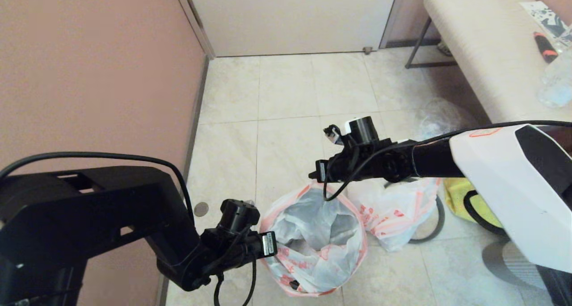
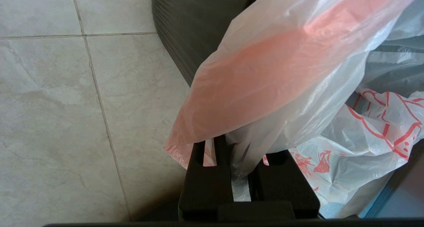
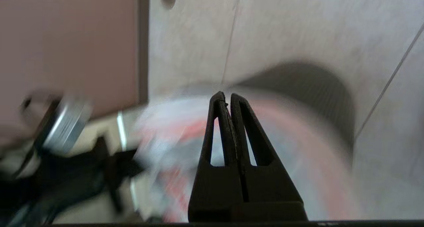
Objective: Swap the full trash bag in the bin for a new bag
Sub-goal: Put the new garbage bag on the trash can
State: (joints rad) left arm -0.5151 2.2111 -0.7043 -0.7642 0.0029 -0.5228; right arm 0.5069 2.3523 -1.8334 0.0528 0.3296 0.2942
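Pale, shiny floor tiles [image 1: 286, 91] with thin grey lines between them. A small round drain cap [image 1: 201, 208] in the floor, close to the wall. A pink wall [image 1: 89, 73] on the left, running back to a corner. A wide cream door [image 1: 290, 15] at the back, with a little doorstop [image 1: 368, 50] at its foot. A long cream bench [image 1: 482, 47] on dark metal legs [image 1: 418, 51] at the right. Soft, even light, with grey shadows on the tiles.

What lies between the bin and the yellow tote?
In the head view, the full trash bag lies on the floor between the bin and the tote.
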